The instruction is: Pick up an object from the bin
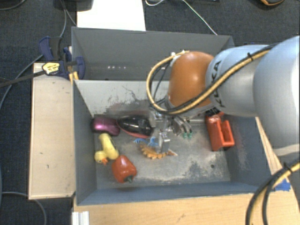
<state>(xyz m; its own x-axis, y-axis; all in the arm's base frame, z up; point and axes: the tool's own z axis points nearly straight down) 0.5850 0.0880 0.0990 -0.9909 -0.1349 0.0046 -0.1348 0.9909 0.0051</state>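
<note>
Two things beside gripper: black oval, orange-blue piece.

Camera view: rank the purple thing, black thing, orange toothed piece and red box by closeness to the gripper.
1. Orange toothed piece, by the gripper, mid-bin.
2. Black thing, up and left of it.
3. Purple thing, far left, and red box, right side: too close to call.

One camera looks down into the grey bin from high up, leaning a little. The big arm reaches in from 3 o'clock.
</note>
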